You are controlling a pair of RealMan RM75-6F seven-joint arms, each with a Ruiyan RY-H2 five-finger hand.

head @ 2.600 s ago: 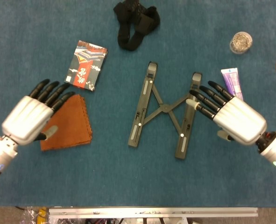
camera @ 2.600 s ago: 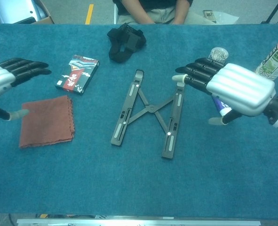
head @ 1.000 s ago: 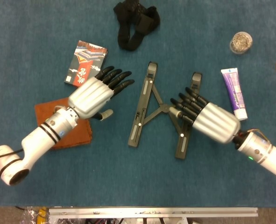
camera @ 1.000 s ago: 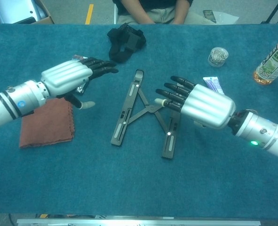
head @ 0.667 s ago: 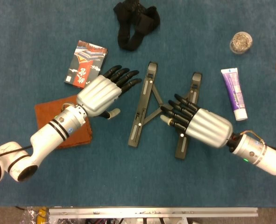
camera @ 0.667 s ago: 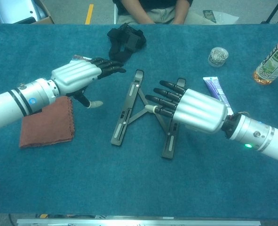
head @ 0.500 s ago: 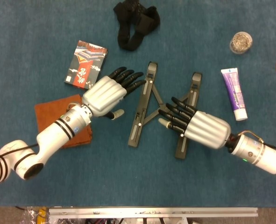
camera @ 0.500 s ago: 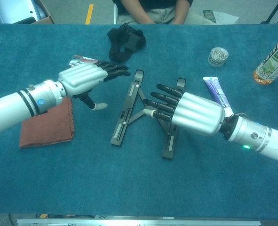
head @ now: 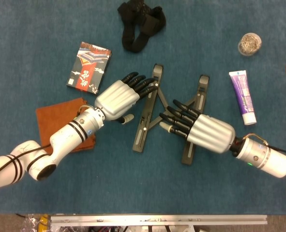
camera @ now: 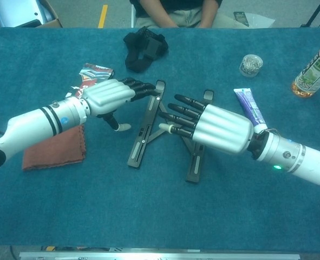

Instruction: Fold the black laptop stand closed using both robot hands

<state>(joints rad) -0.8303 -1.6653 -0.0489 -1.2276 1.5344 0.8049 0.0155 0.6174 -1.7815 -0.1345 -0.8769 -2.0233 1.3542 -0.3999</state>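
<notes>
Blue felt covers the table [head: 26, 34] [camera: 149, 216], and at its far edge the chest view shows someone seated, only the lap visible. I see the black laptop stand [head: 143, 126] [camera: 143, 142] lying flat and still spread in its X shape at the middle of the table. My left hand [head: 119, 98] [camera: 106, 96] comes in from the left with its fingers stretched out and apart, holding nothing; its fingertips [head: 150, 86] [camera: 149, 86] lie over the far end of the stand's left bar, though I cannot tell whether they touch it. My right hand [head: 204, 131] [camera: 214, 129] reaches in from the right, also open with fingers straight and slightly fanned, hovering over the right bar and the crossing links; contact is hidden. Left of the stand lies a rust-brown cloth [head: 55, 113] [camera: 51, 149] under my left forearm, and beyond it a patterned card box [head: 88, 67] [camera: 89, 73]. A black strap bundle [head: 140, 24] [camera: 143, 49] sits at the far side. To the right lie a purple tube [head: 244, 95] [camera: 247, 105], a small clear jar [head: 249, 44] [camera: 250, 64] and a bottle [camera: 313, 70].
</notes>
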